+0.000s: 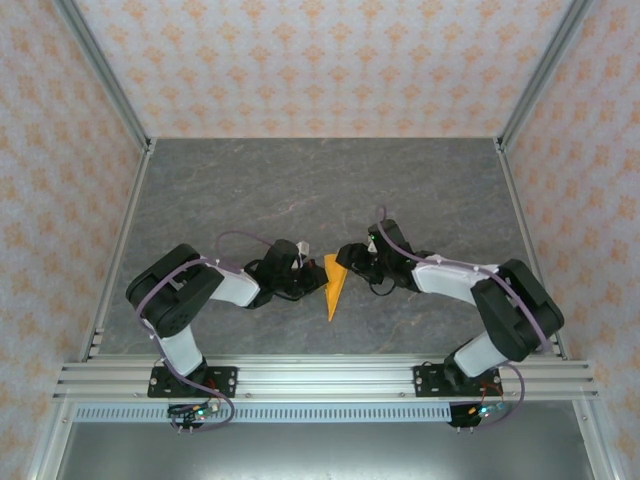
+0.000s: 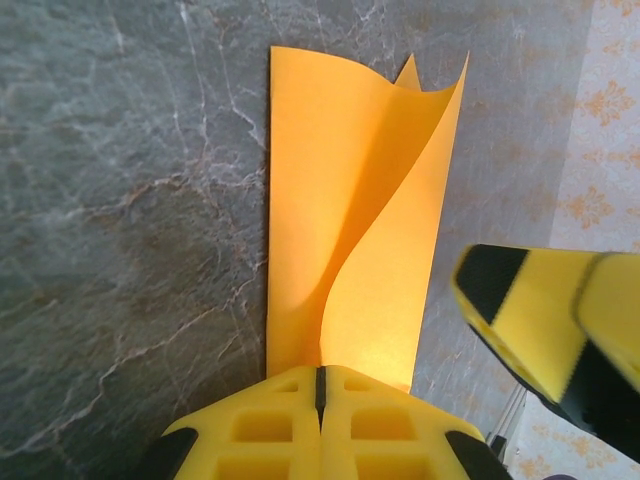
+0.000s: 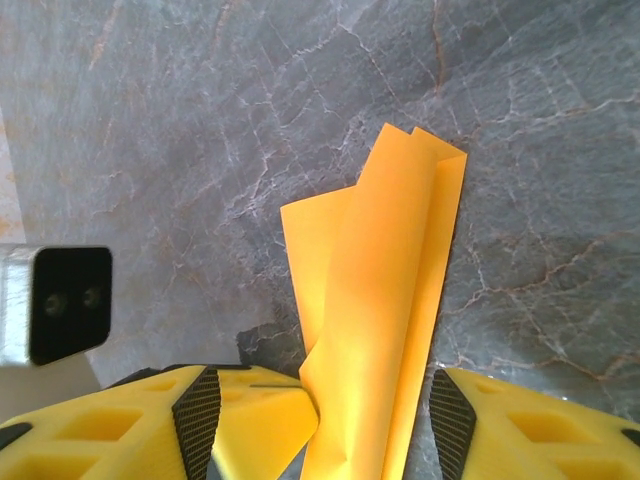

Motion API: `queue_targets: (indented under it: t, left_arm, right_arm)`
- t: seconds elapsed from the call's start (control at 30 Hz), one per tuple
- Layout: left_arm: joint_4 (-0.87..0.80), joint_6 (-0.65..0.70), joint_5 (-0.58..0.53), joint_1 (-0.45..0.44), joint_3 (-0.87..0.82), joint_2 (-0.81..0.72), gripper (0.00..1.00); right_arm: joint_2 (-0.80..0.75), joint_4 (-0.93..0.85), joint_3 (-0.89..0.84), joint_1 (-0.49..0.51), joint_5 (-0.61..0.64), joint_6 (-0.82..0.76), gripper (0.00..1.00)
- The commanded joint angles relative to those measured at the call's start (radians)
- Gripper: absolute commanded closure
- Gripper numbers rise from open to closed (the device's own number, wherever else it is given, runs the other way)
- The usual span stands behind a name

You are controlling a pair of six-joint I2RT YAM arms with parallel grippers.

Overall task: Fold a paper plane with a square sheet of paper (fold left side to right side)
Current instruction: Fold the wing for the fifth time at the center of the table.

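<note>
1. Paper (image 1: 336,285), orange and folded narrow, sits near the middle of the table (image 1: 300,190); I cannot tell whether it touches the table.
2. Left gripper (image 2: 320,385) has its fingers pressed together, pinching one end of the paper (image 2: 360,220). Beyond the pinch the layers curl apart.
3. Right gripper (image 3: 325,400) has its fingers spread, one on each side of the paper (image 3: 385,300), clamping nothing.
4. Handling, as a judgement: very light, thin and floppy. The loose flaps are springy and will likely reopen unless pressed. It probably creases or tears if the arms pull against each other.
5. Best hold: along the folded edge, catching all layers together, not one loose flap.
</note>
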Motion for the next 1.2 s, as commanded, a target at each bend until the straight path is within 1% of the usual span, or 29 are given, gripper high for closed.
queue_targets:
  t: [0.0, 0.47, 0.87, 0.97, 1.1, 1.17]
  left_arm:
    - [-0.028, 0.029, -0.029, 0.001, 0.001, -0.026, 1.0]
    - [-0.07, 0.058, -0.048, 0.001, 0.005, -0.038, 1.0]
    - [-0.054, 0.073, -0.041, 0.0, 0.014, -0.01, 1.0]
    - [-0.066, 0.08, -0.04, 0.0, 0.016, -0.004, 1.0]
    - [-0.063, 0.082, -0.037, 0.0, 0.015, 0.009, 1.0]
    - [-0.063, 0.082, -0.039, 0.0, 0.015, 0.013, 1.0]
  right_arm:
    - [0.04, 0.063, 0.029, 0.003, -0.036, 0.028, 0.4]
    - [0.093, 0.074, 0.049, 0.018, -0.041, 0.025, 0.41]
    - [0.137, 0.0, 0.072, 0.021, -0.034, 0.006, 0.41]
    - [0.114, -0.004, 0.066, 0.022, -0.024, 0.005, 0.41]
    - [0.035, -0.006, 0.068, 0.016, -0.013, 0.0, 0.41]
    - [0.005, -0.03, 0.075, 0.011, -0.003, -0.008, 0.45]
